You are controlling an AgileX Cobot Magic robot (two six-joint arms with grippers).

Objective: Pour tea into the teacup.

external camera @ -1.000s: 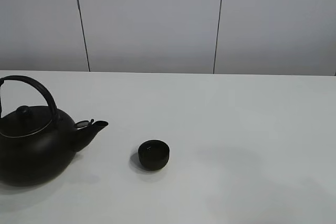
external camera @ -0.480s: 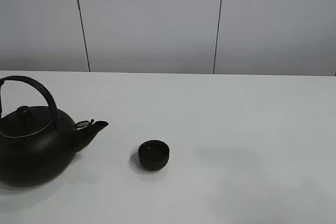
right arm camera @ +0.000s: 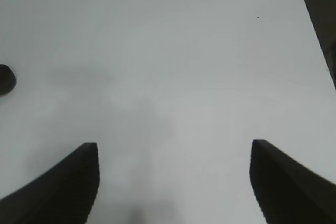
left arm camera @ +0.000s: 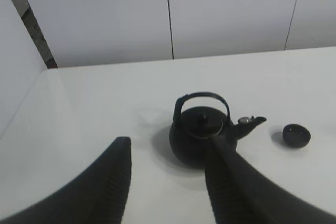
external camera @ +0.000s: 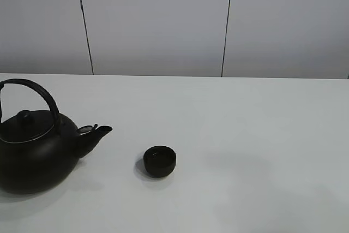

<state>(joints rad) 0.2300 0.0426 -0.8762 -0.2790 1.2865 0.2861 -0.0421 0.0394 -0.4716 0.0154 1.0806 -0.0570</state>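
Observation:
The small matte-black teacup (external camera: 160, 160) stands on the white table, just right of the spout of a big black kettle (external camera: 34, 151) with an arched handle. No tea shows anywhere. In the left wrist view the kettle (left arm camera: 202, 135) and teacup (left arm camera: 296, 135) lie well beyond my left gripper (left arm camera: 168, 142), whose fingers (left arm camera: 118, 171) stand apart with nothing between them. My right gripper (right arm camera: 173, 148) hangs open over bare table, with the teacup (right arm camera: 6, 79) at the frame's edge. Neither gripper appears in the exterior high view.
The white table (external camera: 245, 135) runs back to a grey panelled wall (external camera: 158, 20). In the left wrist view a side wall (left arm camera: 16, 66) borders the table to the left of the kettle. A dark strip (right arm camera: 320, 14) marks the table's edge in the right wrist view.

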